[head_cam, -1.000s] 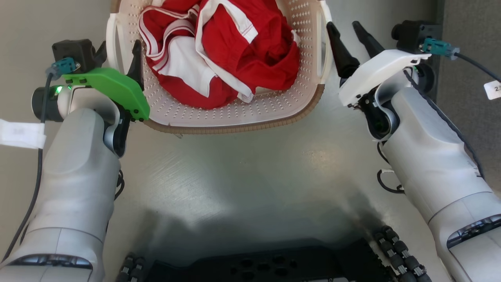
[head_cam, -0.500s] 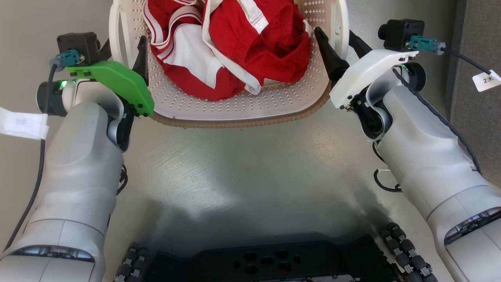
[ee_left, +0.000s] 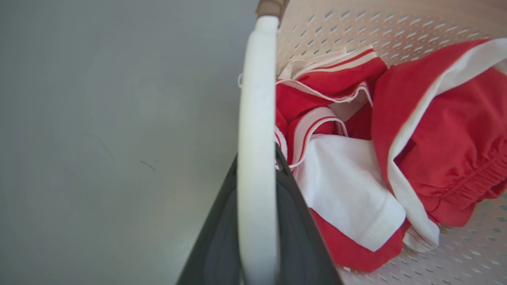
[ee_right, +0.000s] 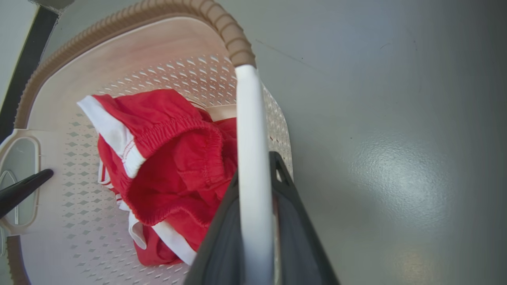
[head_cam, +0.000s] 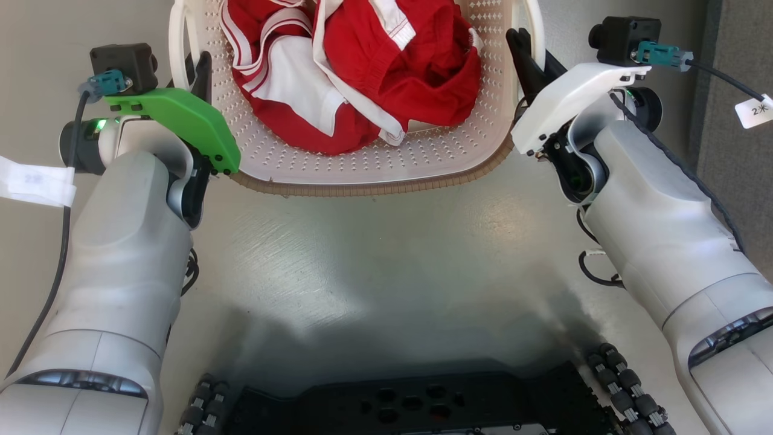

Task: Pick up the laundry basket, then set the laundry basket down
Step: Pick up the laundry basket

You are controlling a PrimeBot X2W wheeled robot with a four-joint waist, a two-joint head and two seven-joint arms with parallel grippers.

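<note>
Two handles pinched: left pincer (head_cam: 198, 65) on left handle (ee_left: 256, 118), right pincer (head_cam: 526, 47) on right handle (ee_right: 250, 138); laundry basket (head_cam: 362, 164) looks stiff, light, liftable.

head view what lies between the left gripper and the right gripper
In the head view, the laundry basket, holding red-and-white clothes, spans the stretch between the left gripper and the right gripper.

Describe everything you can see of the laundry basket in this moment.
The laundry basket is cream plastic with perforated walls and bottom, a brown woven-look rim and white side handles. It stands upright over the grey floor, holding crumpled red and white clothes. The left gripper clamps the left handle between its fingers; the right gripper clamps the right handle. Whether it is lifted cannot be told.
</note>
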